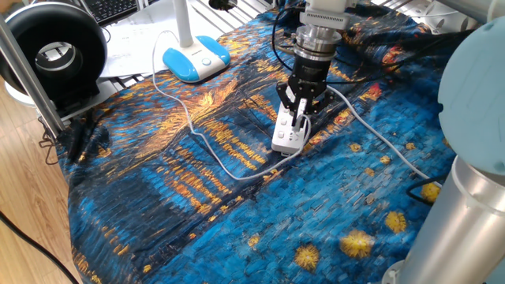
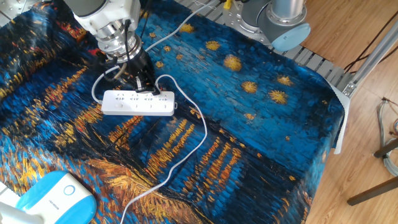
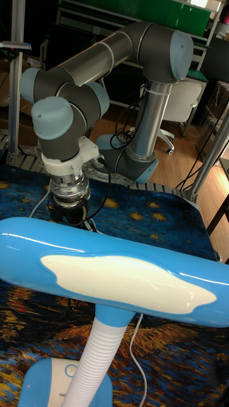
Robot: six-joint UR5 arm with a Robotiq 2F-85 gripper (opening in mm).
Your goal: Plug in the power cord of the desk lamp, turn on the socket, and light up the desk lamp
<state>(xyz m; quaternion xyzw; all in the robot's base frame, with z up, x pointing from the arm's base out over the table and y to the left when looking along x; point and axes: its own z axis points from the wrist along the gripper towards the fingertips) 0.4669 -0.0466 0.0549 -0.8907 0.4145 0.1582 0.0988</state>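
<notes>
Nearest in the tall fixed view, the desk lamp [image 3: 114,280], head dull and unlit, base [image 1: 196,59] at the near edge of the cloth [image 1: 197,197]. Mid-table, the socket [image 2: 138,102] flat on the cloth, the power cord [image 2: 193,143] looping off its end. Right over the outlets, the gripper [image 2: 143,82], fingers narrow around something small and white, apparently the plug; could jam or shove the strip sideways if tilted.

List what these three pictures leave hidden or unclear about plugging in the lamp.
- Plug: both fixed views, the gripper covers it over the socket; seated or not, unclear.
- Socket: tall fixed view, the desk lamp head blocks it.
- Lamp head: one fixed view, cut off by the top edge.
- Switch state: too small.
</notes>
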